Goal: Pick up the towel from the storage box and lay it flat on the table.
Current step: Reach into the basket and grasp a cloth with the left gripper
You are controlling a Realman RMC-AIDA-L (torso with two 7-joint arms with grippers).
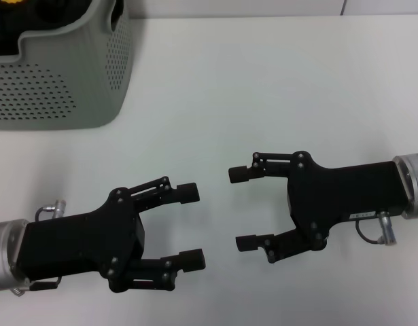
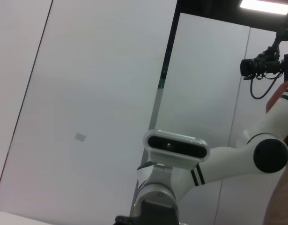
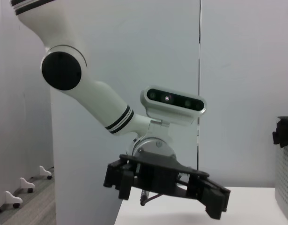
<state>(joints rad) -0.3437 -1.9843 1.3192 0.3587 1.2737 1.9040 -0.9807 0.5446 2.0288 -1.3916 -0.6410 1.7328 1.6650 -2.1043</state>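
Both arms hover low over the near edge of the tabletop (image 1: 263, 88), tips pointing at each other. The left gripper (image 1: 189, 226) has its jaws spread wide and empty; the right gripper (image 1: 241, 208) is equally wide and holds nothing. The storage box (image 1: 66, 81) sits at the far left corner of the tabletop, well apart from both. The towel (image 1: 18, 4) is still inside it: only a dark mass with a sliver of yellow shows above the rim, so how it is folded cannot be told.

The risks lie in the reach. The box is light plastic, and a gripper coming in over the rim could catch the wall or the handle cut-out and shove or tip it. A pinch on a bunched fold may lift only part of the cloth, or drag the box along. The two grippers are also close together, so simultaneous moves could make them collide.
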